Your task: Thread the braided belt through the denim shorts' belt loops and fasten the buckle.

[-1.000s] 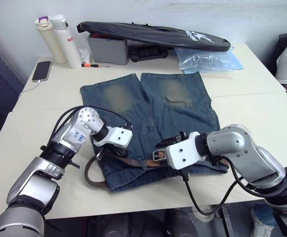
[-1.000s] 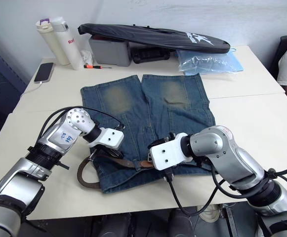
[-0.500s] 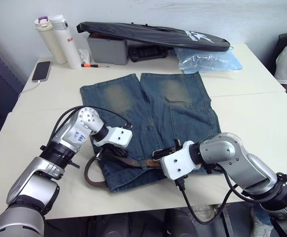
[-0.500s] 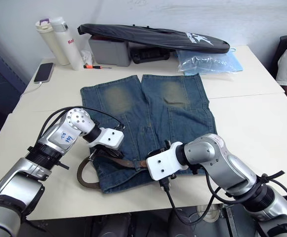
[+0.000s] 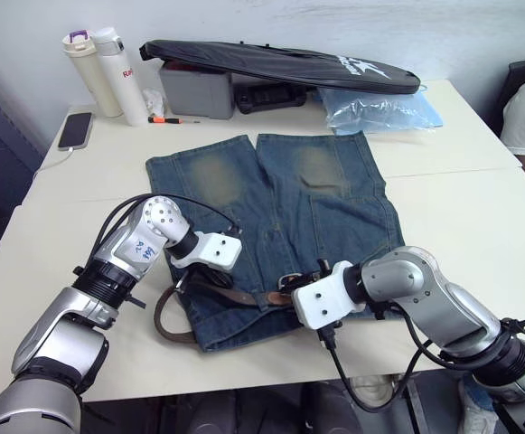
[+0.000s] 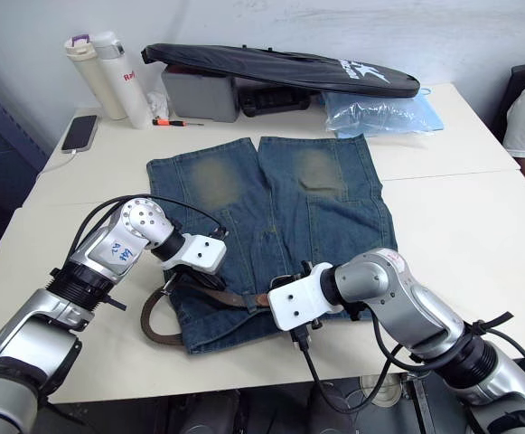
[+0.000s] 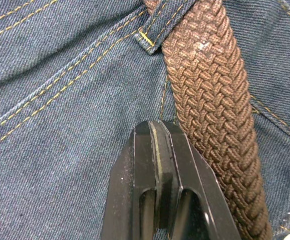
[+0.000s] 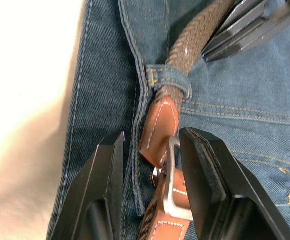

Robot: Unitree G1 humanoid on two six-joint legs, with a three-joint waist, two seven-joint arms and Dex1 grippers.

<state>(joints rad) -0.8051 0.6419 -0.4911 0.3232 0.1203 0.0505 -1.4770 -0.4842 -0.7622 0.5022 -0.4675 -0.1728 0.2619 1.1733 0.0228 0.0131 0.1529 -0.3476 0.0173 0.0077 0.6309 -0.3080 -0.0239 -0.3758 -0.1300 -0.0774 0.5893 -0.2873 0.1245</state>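
A: Since the braided belt (image 8: 194,42) already runs through at least 1 of the belt loops (image 8: 167,80) on the denim shorts (image 5: 289,194), I'd call this the fastening step, not threading.

B: Where's everything?

A: Shorts flat mid-tabletop (image 5: 479,217), waistband at the near edge. Belt lies along the waistband, with a slack loop hanging off the near-left corner. Buckle (image 8: 177,187) sits near the waistband middle.

B: Hands?

A: Right hand (image 8: 152,150) open, 2 fingers straddling the buckle and the leather end, not pinching yet. Left hand (image 7: 157,130) closed on nothing, tips pressed on denim just beside the belt, left of the buckle.

B: Next move?

A: My guess: right hand closes on the buckle end, then the free leather tip must be fed through the frame. Left probably pins the strap.
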